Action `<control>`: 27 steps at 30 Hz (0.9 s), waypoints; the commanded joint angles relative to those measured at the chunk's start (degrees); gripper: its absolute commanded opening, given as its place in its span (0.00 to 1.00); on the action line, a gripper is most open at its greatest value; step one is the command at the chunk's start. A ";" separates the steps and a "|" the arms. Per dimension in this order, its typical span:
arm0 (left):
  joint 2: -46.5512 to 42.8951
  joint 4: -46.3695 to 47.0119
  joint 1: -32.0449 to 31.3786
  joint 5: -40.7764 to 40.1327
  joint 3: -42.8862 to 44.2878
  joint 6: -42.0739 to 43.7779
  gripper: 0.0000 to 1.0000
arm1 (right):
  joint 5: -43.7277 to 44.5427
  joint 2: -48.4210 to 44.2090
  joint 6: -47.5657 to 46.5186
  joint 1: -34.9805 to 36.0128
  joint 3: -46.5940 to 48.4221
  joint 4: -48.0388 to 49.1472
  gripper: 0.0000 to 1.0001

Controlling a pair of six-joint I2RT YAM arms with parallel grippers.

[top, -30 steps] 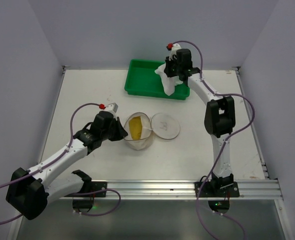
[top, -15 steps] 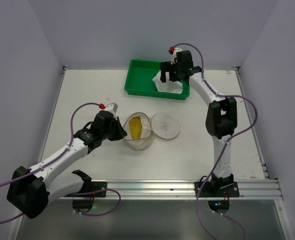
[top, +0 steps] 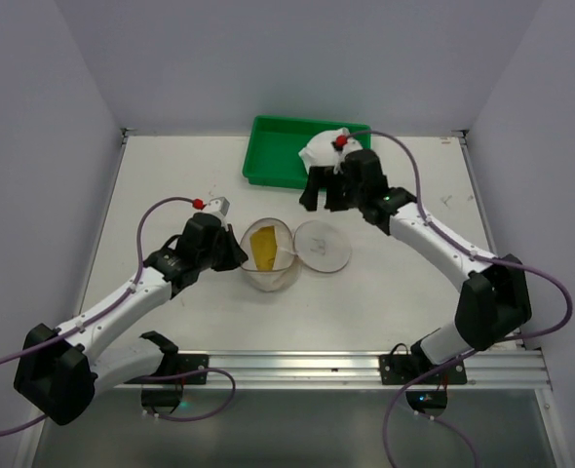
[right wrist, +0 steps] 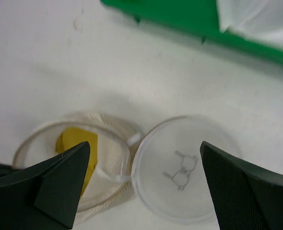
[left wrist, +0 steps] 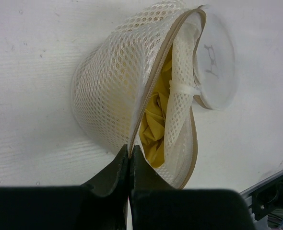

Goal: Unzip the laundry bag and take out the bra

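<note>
The laundry bag point(top: 271, 263) lies mid-table, its cream mesh body point(left wrist: 108, 86) gaping open along the zipper edge, with its round translucent lid point(top: 323, 244) flapped out to the right. Yellow fabric point(left wrist: 156, 120) fills the opening. My left gripper point(left wrist: 130, 153) is shut on the bag's near rim. The right gripper point(top: 324, 200) hovers open and empty near the lid point(right wrist: 184, 167). A white garment point(top: 325, 148), apparently the bra, lies in the green tray point(top: 268, 166). No zipper pull shows.
The green tray stands at the back centre of the white table, with its front wall point(right wrist: 180, 14) at the top of the right wrist view. Grey walls close in both sides and the back. A metal rail point(top: 297, 366) runs along the near edge.
The right gripper opened and let the white garment drop into the green tray, then swung toward the lid. The left gripper stayed clamped on the rim.
</note>
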 commanded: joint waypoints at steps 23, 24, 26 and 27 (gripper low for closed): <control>1.48 2.35 0.70 -2.99 -2.51 -0.64 0.00 | 1.25 11.71 14.74 14.32 -17.16 14.54 0.83; 1.22 2.18 0.71 -3.34 -2.60 -0.64 0.00 | 1.78 12.24 14.65 14.32 -16.63 13.50 0.80; 0.86 1.48 0.79 -3.95 -2.60 -0.64 0.00 | 1.43 13.21 14.74 14.32 -16.63 12.52 0.59; 0.51 1.12 0.79 -4.30 -2.60 -0.64 0.00 | 0.91 12.95 14.30 14.32 -18.02 13.22 0.36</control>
